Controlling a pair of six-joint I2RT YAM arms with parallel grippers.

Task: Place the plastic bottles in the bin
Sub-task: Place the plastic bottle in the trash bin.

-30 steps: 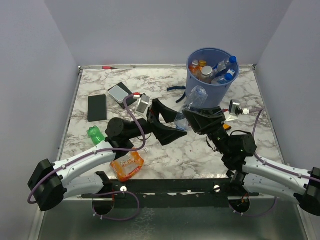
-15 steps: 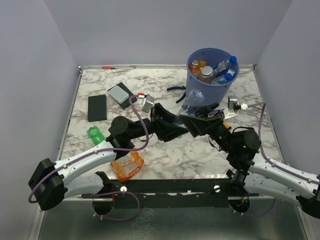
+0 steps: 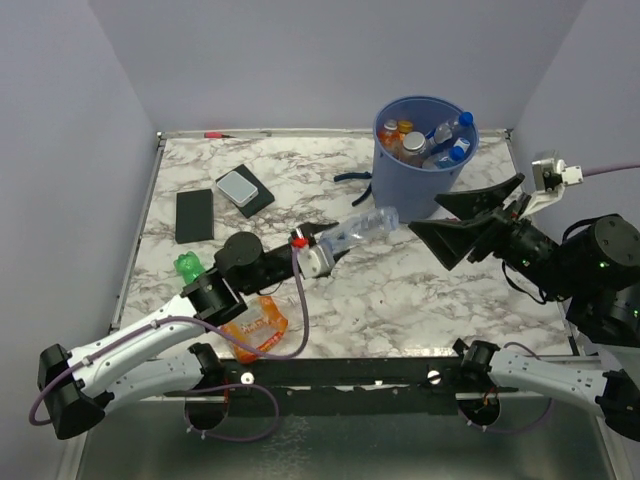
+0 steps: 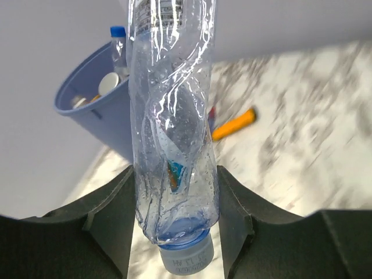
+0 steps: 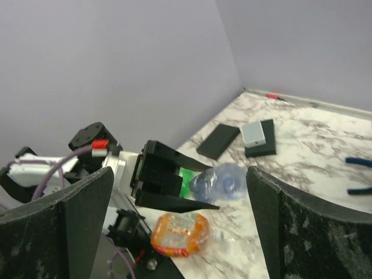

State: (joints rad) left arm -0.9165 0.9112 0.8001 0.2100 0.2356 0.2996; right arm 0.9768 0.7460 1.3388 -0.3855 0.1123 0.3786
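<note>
The blue bin (image 3: 410, 185) stands at the back of the tabletop (image 3: 400, 290), right of centre, several bottles inside. The right end effector (image 3: 426, 213) has drawn back, spread wide and empty. The left end effector (image 3: 325, 245) now grasps the clear bottle (image 3: 362, 226), held aloft near the bin, so the handover looks complete.

Clear bottle (image 3: 362, 225) held sideways; blue bin (image 3: 405, 185) upright.

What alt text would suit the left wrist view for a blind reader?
A crumpled clear bottle is clamped in the left claw, between its two dark fingers, cap toward the camera. Behind it stands the blue bin holding other bottles, and an orange-handled tool lies on the marble table.
</note>
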